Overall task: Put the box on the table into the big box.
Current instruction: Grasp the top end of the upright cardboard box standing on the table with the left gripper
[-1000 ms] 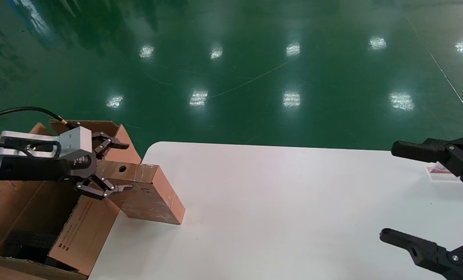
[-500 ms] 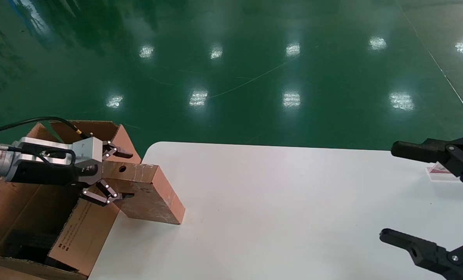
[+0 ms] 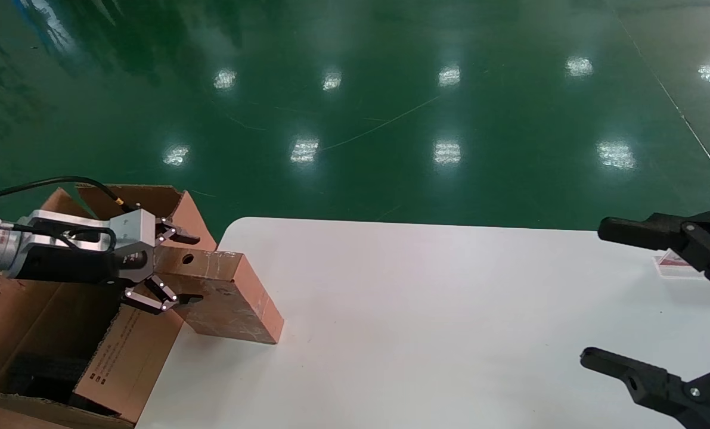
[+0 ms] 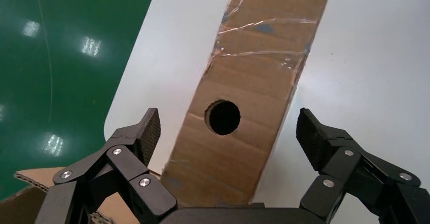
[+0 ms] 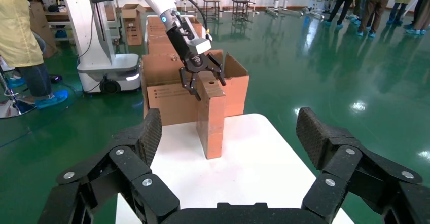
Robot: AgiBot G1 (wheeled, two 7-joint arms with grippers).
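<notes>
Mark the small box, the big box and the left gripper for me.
the box (image 3: pixel 229 313): head view, on its taped front face.
the big box (image 3: pixel 125 357): head view, on the printed flap beside the table.
left gripper (image 4: pixel 228 133): left wrist view, midway between its open fingers, at the box's end.

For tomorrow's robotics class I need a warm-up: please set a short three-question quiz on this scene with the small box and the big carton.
1. True or false: the left gripper has shut on the small box.
2. Where does the small box stand? A) on the white table at the edge by the big carton; B) inside the carton; C) on the floor.
3. Fill in: the small box's face toward the left gripper has a round ____.

Key: 1 false, its fingers stand open either side of the box; 2 A; 3 hole.
</notes>
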